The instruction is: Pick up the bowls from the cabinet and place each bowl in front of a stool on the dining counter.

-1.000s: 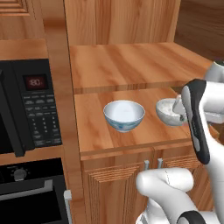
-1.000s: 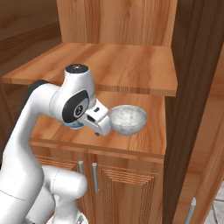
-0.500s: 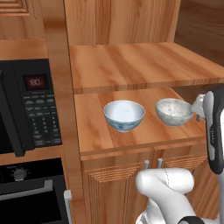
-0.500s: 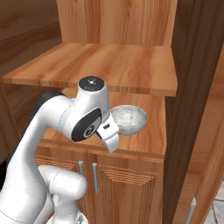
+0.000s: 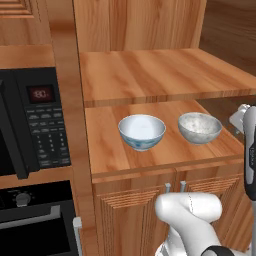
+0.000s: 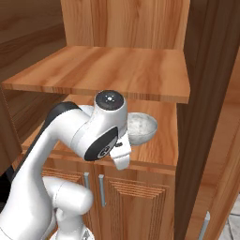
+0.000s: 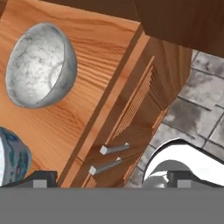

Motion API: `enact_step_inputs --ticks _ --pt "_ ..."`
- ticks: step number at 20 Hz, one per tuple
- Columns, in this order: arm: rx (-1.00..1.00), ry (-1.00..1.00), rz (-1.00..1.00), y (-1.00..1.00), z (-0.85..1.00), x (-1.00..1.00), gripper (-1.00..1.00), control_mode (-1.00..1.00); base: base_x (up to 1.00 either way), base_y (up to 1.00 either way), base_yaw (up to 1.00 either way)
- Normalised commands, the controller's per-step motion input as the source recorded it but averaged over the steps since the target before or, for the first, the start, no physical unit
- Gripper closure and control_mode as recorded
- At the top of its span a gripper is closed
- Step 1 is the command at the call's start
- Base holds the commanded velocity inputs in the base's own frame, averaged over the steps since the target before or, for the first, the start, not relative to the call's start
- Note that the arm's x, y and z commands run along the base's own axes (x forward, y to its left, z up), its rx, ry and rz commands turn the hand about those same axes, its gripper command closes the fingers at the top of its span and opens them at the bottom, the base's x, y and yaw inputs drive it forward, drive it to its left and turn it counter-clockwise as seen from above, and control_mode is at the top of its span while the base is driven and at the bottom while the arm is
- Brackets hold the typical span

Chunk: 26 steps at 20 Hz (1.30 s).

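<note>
On the lower shelf (image 5: 150, 155) of the cabinet (image 5: 145, 30) you have both bowls side by side, apart from each other. The blue-patterned bowl (image 5: 142, 131) sits toward the microwave (image 5: 35, 120) side, and the speckled grey bowl (image 5: 199, 127) sits toward the open end of the shelf, nearer the arm (image 5: 248, 145). Both stand upright on the wood, mouths up, and neither is touched by anything.

From the right base camera you see the grey bowl (image 6: 140, 127) partly behind the white arm (image 6: 101, 136), resting near the front edge of the shelf (image 6: 159, 150) under the upper shelf (image 6: 112, 70).

Your claw (image 7: 109, 179) stands wide, holding nothing. Its two dark fingertips (image 7: 40, 178) rise at the bottom of the hand camera, spread far apart. Between them you look across the front edge of the shelf (image 7: 87, 78) and down the slatted cabinet doors (image 7: 140, 113), with the two metal handles (image 7: 111, 157) and the grey tiled floor (image 7: 197, 100) beyond. The grey bowl (image 7: 40, 65) lies well off from the claw, up in the far left of that picture, seen tilted because the hand is rolled. A sliver of the blue-patterned bowl (image 7: 13, 157) shows at the left edge, just beside the left-hand fingertip in the picture, though you cannot tell whether they touch.
</note>
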Motion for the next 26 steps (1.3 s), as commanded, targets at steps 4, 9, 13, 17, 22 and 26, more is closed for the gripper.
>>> enact_step_inputs --ticks 4,9,13,17,22,26 --pt "0.11 -0.06 -0.21 -0.03 0.0 0.04 -1.0 -1.0 0.0 0.0 0.0" --pt "0.09 -0.03 -0.17 -0.03 -0.01 0.22 -1.0 -1.0 0.0 0.0 0.0" --pt "0.15 -0.05 -0.08 0.0 -0.09 0.31 -1.0 -1.0 0.0 0.0 0.0" --pt "0.18 -0.13 -0.01 0.0 -0.22 0.22 -1.0 -1.0 0.0 0.0 0.0" --pt "0.1 -0.17 0.0 0.0 -0.26 0.23 -1.0 -1.0 0.0 0.0 0.0" --pt "0.05 -0.16 0.0 0.0 -0.11 0.31 -1.0 -1.0 0.0 0.0 0.0"
